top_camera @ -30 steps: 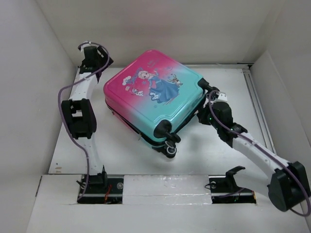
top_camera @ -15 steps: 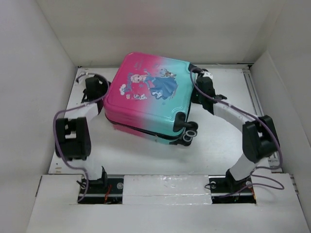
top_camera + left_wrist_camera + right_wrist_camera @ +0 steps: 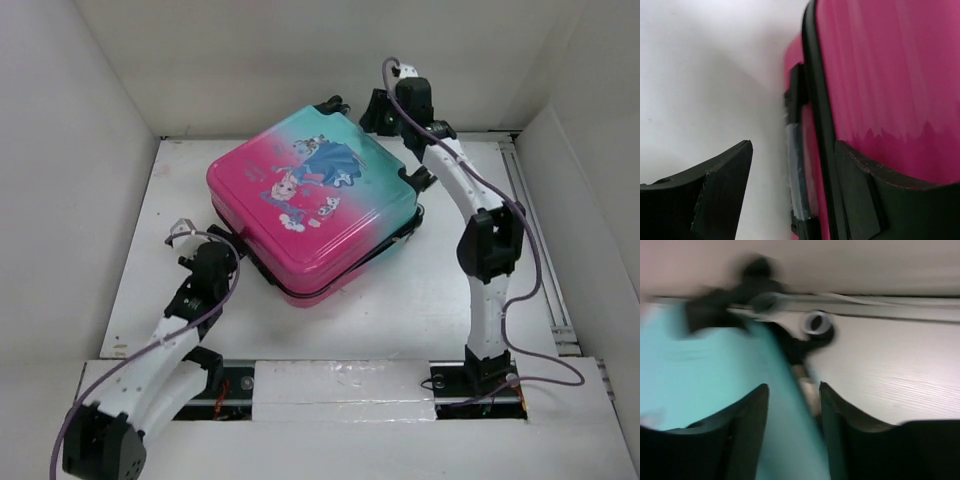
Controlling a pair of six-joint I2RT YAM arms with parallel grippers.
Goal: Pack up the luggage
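Tabletop (image 3: 430,300) holds the luggage (image 3: 310,200) flat, diagonal, teal wheeled end pointing far-right.

- A white table (image 3: 440,300) spreads across the middle.
- Plain white walls close it in: a left wall (image 3: 70,200), a far wall (image 3: 300,60) and a right wall (image 3: 595,200).
- A pale rail (image 3: 537,240) runs near-to-far along the table's right edge.
- A white ledge (image 3: 340,388) spans the near side.
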